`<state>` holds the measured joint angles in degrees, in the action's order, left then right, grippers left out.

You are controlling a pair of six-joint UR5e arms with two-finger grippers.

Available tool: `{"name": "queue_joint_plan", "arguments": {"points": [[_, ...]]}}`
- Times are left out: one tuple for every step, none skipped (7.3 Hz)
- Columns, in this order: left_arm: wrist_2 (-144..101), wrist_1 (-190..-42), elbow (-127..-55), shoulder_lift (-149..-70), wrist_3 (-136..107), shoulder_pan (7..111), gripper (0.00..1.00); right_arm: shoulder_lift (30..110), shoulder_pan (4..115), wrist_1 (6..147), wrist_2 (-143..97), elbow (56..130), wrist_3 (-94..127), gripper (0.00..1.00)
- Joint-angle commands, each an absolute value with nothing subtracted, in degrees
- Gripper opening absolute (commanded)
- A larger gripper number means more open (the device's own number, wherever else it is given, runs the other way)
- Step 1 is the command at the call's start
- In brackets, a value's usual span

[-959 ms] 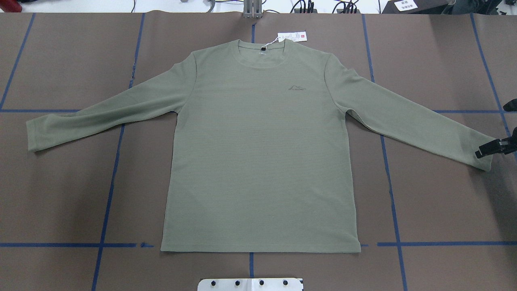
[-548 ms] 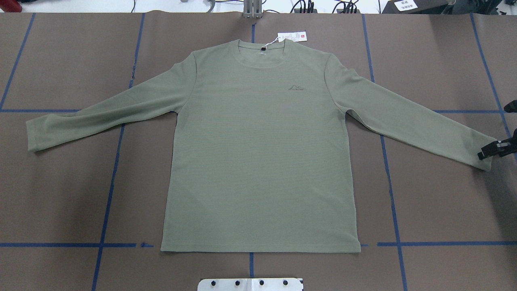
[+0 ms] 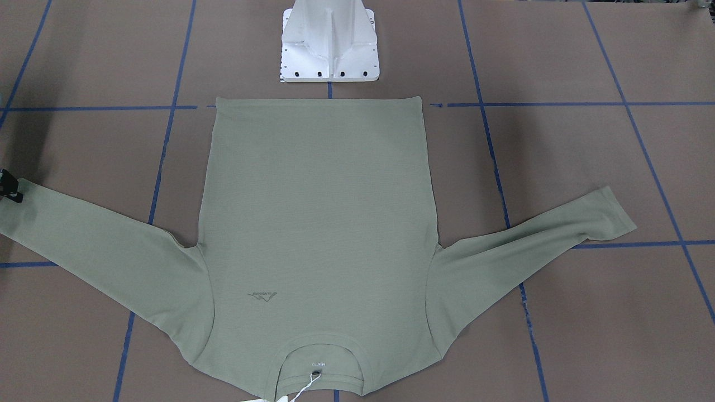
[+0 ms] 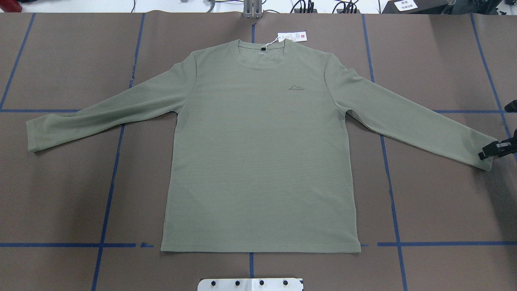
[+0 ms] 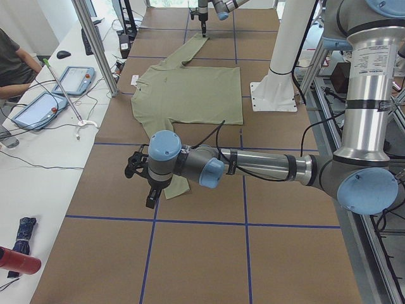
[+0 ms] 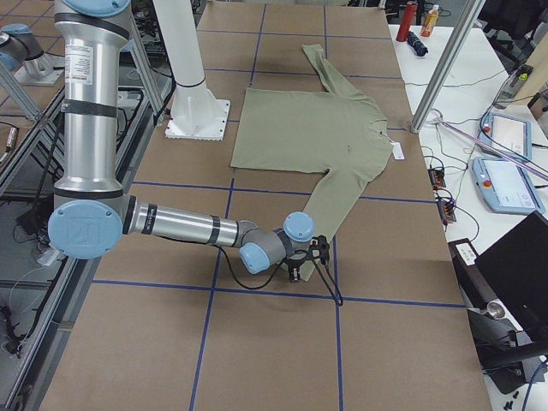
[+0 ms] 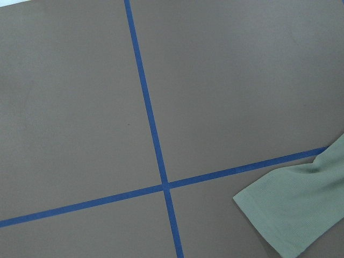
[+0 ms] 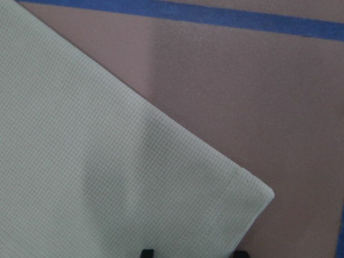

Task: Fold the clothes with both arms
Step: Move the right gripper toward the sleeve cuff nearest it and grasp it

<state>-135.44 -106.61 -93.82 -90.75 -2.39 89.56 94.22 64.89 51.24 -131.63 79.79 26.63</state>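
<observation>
The sage-green long-sleeved shirt (image 4: pixel 258 161) lies flat and face up on the brown table (image 4: pixel 60 194), collar at the far edge, hem nearest the robot, both sleeves angled outward. Its white hang tag (image 4: pixel 292 36) rests just beyond the collar. The right gripper (image 4: pixel 488 150) sits low at the right sleeve cuff (image 4: pixel 486 159). In the wrist view its 2 fingertips (image 8: pixel 146 251) stand apart over the cuff's hem, with nothing pinched. The left gripper (image 5: pixel 150 201) hangs just beside the left sleeve cuff (image 5: pixel 178 189), over bare table crossed by blue tape (image 7: pixel 150 123). Whether its jaws are spread or pressed together cannot be told.
</observation>
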Motion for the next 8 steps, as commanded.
{"name": "queue_joint_plan", "arguments": {"points": [[-135.44, -106.52, -94.48, -90.70, -2.46, 89.56, 1.00, 93.78, 64.86, 51.24, -131.66, 80.16, 26.63, 0.00], [-135.44, -106.52, -94.57, -90.70, -2.55, 89.56, 1.00, 93.61, 64.95, 51.24, -131.83, 80.33, 26.63, 0.00], [-135.44, -106.52, -94.57, -90.70, -2.55, 89.56, 1.00, 93.43, 65.04, 51.41, -132.01, 81.46, 26.63, 0.00], [-135.44, -106.44, -94.66, -90.70, -2.55, 89.56, 1.00, 93.60, 65.39, 51.42, -132.62, 83.13, 26.72, 0.00], [-135.44, -106.44, -94.66, -90.70, -2.55, 89.56, 1.00, 93.78, 66.43, 51.85, -133.06, 85.93, 27.15, 0.00], [-135.44, -106.44, -94.75, -90.70, -2.55, 89.56, 1.00, 92.74, 66.62, 55.94, -133.41, 90.05, 28.90, 0.00], [-135.44, -106.35, -95.18, -90.70, -2.72, 89.56, 1.00, 90.64, 66.53, 60.60, -133.50, 94.00, 30.48, 0.00], [-135.61, -106.26, -95.27, -90.70, -2.90, 89.56, 1.00, 84.87, 66.53, 66.04, -134.55, 96.04, 34.76, 0.00]]}}
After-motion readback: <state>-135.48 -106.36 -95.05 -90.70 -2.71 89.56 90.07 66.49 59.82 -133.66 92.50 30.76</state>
